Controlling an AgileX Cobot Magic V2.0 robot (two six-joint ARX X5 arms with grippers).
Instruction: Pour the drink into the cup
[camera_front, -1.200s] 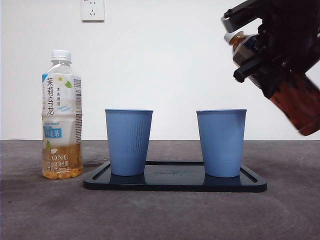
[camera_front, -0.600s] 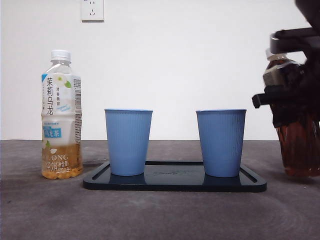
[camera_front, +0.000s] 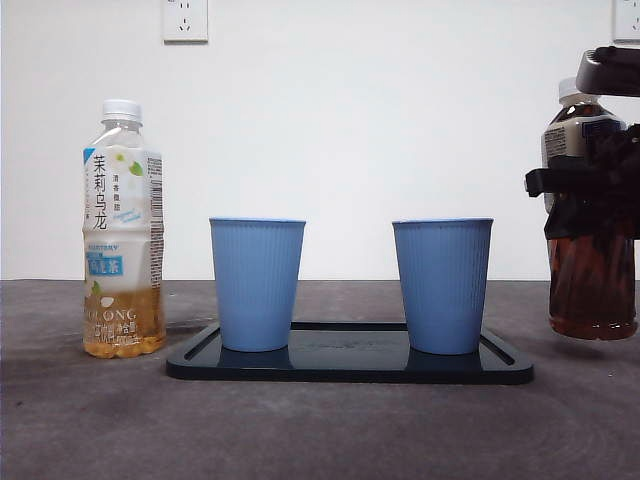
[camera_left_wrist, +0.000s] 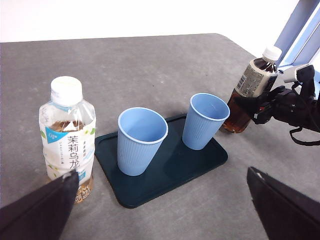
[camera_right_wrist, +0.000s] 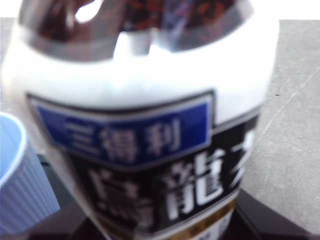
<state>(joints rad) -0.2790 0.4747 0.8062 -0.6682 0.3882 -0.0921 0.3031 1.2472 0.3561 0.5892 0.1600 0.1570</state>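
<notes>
two blue ribbed cups upright on a dark tray (camera_front: 350, 368) in the middle of the tabletop (camera_front: 320, 430): left cup (camera_front: 257, 283) near the tray's left end, right cup (camera_front: 442, 285) near its right end, well apart from each other, both open mouths visible from the left wrist view, nothing discernible inside. beyond the tray's right end, near the tabletop's right edge, a dark tea bottle (camera_front: 592, 270) with white cap still on, upright, clamped around its upper body by the right gripper (camera_front: 590, 190), jaws pressed against the label; bottom looks just above the tabletop with a shadow beneath, though contact cannot be told for sure. in the right wrist view, filled almost wholly by the same bottle's blue, white and black label, blurred, with the rim of the right cup at one side. off the tray's left end, a pale oolong tea bottle (camera_front: 124, 230) upright on the tabletop, capped, liquid only in its lower part, apart from the tray. left gripper (camera_left_wrist: 165, 210) hanging above the near side of the tabletop, jaws spread wide, nothing between them.
</notes>
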